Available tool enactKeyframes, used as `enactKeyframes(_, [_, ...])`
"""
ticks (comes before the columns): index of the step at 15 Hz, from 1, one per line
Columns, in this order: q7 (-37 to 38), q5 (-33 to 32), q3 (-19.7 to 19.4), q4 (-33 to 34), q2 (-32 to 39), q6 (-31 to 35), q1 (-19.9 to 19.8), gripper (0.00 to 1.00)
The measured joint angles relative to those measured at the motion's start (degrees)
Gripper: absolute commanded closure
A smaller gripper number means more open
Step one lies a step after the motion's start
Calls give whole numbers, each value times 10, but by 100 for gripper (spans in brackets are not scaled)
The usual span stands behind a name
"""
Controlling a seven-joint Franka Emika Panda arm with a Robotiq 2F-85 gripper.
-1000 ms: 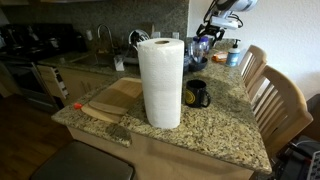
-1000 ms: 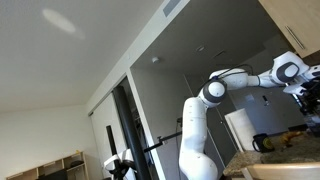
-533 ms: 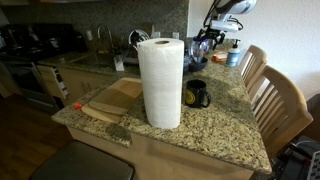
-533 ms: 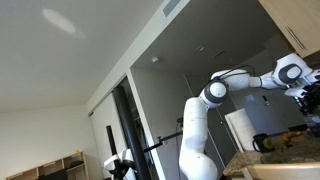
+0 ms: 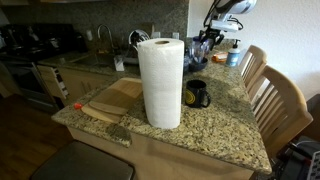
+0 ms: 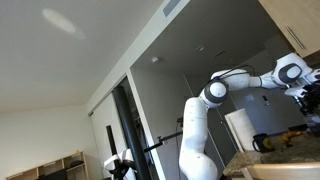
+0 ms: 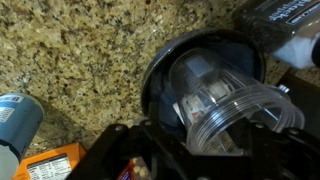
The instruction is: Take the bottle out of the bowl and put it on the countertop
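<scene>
In the wrist view a clear plastic bottle (image 7: 225, 105) stands upright inside the small dark bowl (image 7: 160, 70), which sits on the speckled granite countertop (image 7: 80, 50). My gripper (image 7: 215, 150) is low over the bowl, with its dark fingers on either side of the bottle's wall, and it looks open. In an exterior view the gripper (image 5: 203, 45) hangs over the bowl (image 5: 198, 62) at the far end of the countertop (image 5: 215, 125). The bottle is visible there. In an exterior view only the arm (image 6: 215, 90) shows clearly.
A tall paper towel roll (image 5: 160, 82), a black mug (image 5: 196, 94) and a light wooden cutting board (image 5: 115, 98) stand on the near countertop. Wooden chairs (image 5: 280, 100) line one side. A blue soap bottle (image 7: 15, 120) and an orange packet (image 7: 50, 165) lie beside the bowl.
The gripper came down onto the bowl over the last second. In the last half second it has started to close.
</scene>
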Motion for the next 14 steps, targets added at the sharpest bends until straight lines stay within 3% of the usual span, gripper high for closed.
enactKeyframes(4, [0,-3,0,1,0,2,0,90])
enactKeyframes(6, [0,-7,0,1,0,3,0,99])
enactKeyframes(9, [1,-29,-1,2,0,7,0,96])
enactKeyframes(14, [23,-51,-6,11,-44,76,1,96])
